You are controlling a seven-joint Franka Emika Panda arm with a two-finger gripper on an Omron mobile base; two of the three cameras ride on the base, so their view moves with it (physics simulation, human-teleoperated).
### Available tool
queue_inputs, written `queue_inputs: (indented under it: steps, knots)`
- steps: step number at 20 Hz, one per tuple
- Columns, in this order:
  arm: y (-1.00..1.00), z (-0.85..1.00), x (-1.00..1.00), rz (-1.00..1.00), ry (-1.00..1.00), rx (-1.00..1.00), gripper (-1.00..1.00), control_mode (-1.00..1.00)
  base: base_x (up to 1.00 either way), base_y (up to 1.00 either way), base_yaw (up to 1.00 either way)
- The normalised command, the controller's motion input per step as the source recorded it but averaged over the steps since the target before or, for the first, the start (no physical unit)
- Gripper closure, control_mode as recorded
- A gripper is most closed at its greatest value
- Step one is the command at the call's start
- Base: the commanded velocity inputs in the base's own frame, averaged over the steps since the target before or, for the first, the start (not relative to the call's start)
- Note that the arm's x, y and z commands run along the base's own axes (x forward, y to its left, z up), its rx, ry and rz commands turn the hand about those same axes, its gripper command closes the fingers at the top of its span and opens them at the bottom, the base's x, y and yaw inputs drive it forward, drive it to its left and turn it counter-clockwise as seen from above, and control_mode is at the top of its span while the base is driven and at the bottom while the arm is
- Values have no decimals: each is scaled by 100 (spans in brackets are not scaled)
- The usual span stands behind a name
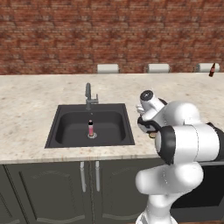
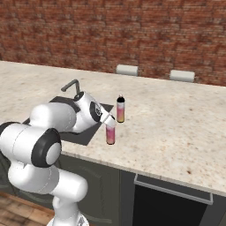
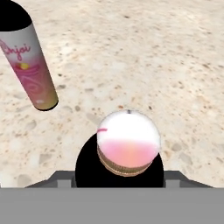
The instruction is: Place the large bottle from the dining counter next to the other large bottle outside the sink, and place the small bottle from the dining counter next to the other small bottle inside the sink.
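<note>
hidden: hand (image 2: 109,118) fingers | too small: small bottle (image 1: 212,70) label

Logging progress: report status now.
Gripper atop mostly pink large bottle, grip unclear. Pink-to-yellow large bottle upright beside it, outside the sink. Small cola bottle on dining counter.

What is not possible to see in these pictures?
- Right base view: the wrist hides whether the gripper clamps the mostly pink bottle.
- Hand view: the frame edge cuts the orange-bottomed bottle at its cap.
- Left base view: the small dark bottle is too small to read.
</note>
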Motion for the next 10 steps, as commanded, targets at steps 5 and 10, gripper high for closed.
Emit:
queue_inputs:
  steps: [5, 10]
  knots:
    - [-23, -40, -51, 0, -5, 0, 100, -100, 0, 0, 0]
    - [15, -37, 1, 0, -5, -1, -100, -100, 0, 0, 0]
